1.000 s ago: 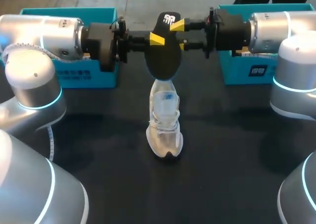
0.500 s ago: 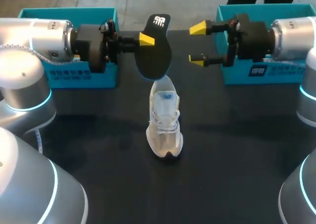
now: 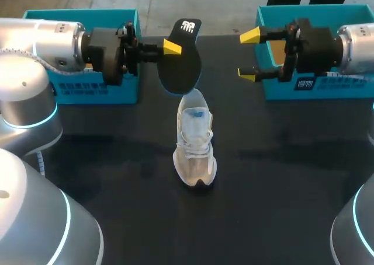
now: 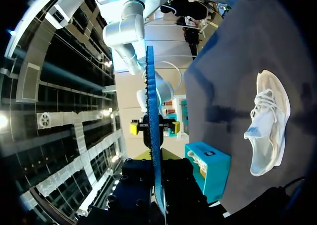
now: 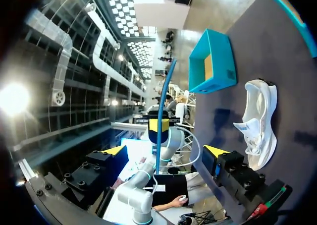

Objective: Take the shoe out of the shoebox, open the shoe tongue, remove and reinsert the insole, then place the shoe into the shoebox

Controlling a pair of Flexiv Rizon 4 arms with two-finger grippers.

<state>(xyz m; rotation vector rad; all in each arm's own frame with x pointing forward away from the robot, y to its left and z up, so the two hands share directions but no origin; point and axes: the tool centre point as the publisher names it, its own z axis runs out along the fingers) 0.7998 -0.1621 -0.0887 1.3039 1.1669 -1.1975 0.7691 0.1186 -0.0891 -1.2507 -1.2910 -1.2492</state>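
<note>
A white shoe [image 3: 196,141] stands upright on the black table [image 3: 274,177], toe toward me. Above and behind it my left gripper [image 3: 169,48] is shut on a black insole [image 3: 181,66] that hangs on edge in the air. In the left wrist view the insole [image 4: 151,111] shows edge-on between that gripper's [image 4: 154,185] fingers, with the shoe [image 4: 267,121] off to one side. My right gripper [image 3: 250,55] stands open and empty to the insole's right, apart from it. From the right wrist its gripper [image 5: 166,153] faces the insole [image 5: 167,101] across a gap.
A blue shoebox [image 3: 111,89] sits at the back left behind my left arm. A second blue box [image 3: 327,87] sits at the back right under my right arm. The shoe [image 5: 257,123] lies between them.
My right gripper has opened, let go of the insole and drawn back to the right. My left gripper has shifted slightly left with the insole. The shoe has not moved.
</note>
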